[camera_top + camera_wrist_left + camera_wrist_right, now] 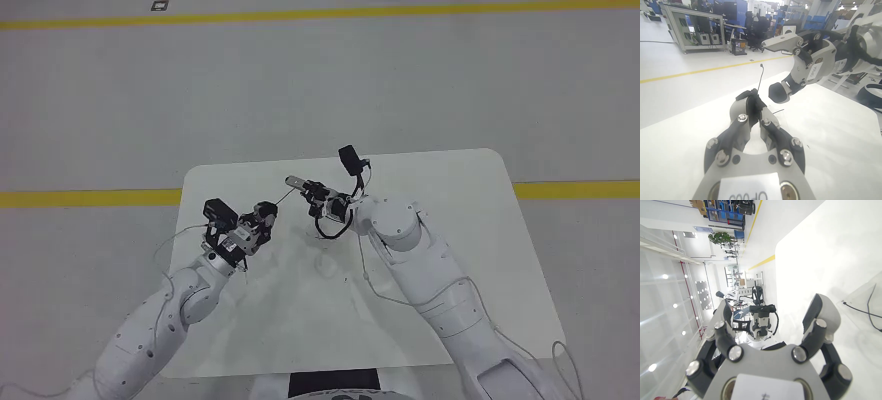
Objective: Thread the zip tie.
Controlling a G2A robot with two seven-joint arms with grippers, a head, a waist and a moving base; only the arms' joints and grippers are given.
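we see the left jaws pressed together, their dark pads pinching the zip tie near one end. the zip tie is a thin black strip that rises out of the left jaws, close to upright with a slight bend. it ends in a small square head at its far tip, clear of the desk. the right jaws are spread wide, one pale fingertip and one dark pad far from each other, and nothing is gripped between them. the tie's head stands near the mouth of the right jaws; we cannot tell whether it touches either side. from above, the zip tie spans the short gap between the left jaws and the tips of the right jaws, over the far half of the desk. past the right jaws' own pads, the left arm faces them. off to one side of the right jaws, well apart, two spare ties lie crossed on a clear sheet on the desk.
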